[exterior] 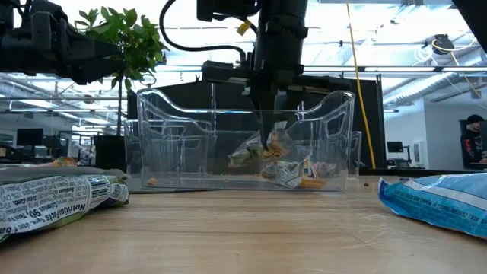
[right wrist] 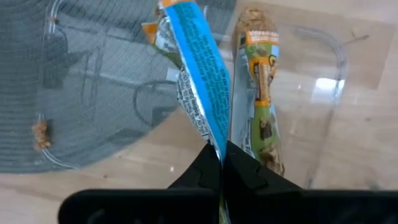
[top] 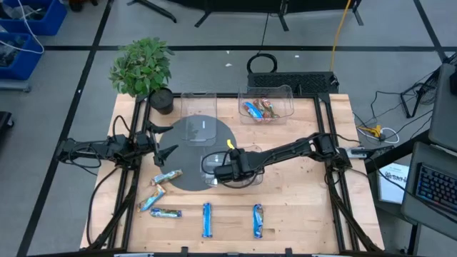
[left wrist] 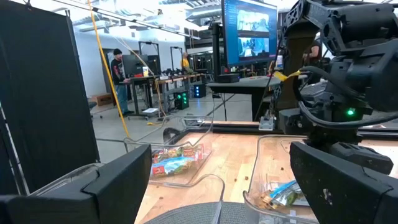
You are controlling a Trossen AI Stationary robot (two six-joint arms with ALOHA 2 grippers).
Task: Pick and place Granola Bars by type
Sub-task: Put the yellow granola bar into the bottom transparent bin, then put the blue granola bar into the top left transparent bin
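Note:
My right gripper (top: 216,170) reaches from the table's right side over a clear bin (top: 232,171) at the near edge of the grey round mat. It points down into the bin (exterior: 243,141) and is shut on a blue-wrapped granola bar (right wrist: 198,74). A green-and-orange bar (right wrist: 260,93) lies on the bin's floor beside it. My left gripper (top: 164,144) hovers open over the mat's left edge, touching nothing. Several more bars lie flat on the wood near the front edge: two tan-gold ones (top: 166,177), a multicolour one (top: 166,213) and two blue ones (top: 207,219). My right gripper pinches the blue bar by its wrapper's end seam (right wrist: 214,140) between the two fingertips (right wrist: 239,165), coming from above and pointing down. The bar extends below the fingers inside the bin, next to the green-and-orange bar; whether its far end touches the floor cannot be told.
Two more clear bins stand at the table's far edge: one (top: 265,106) holds several bars, the other (top: 198,102) shows none. A potted plant (top: 143,68) stands at the far left corner. People stand far off in the room.

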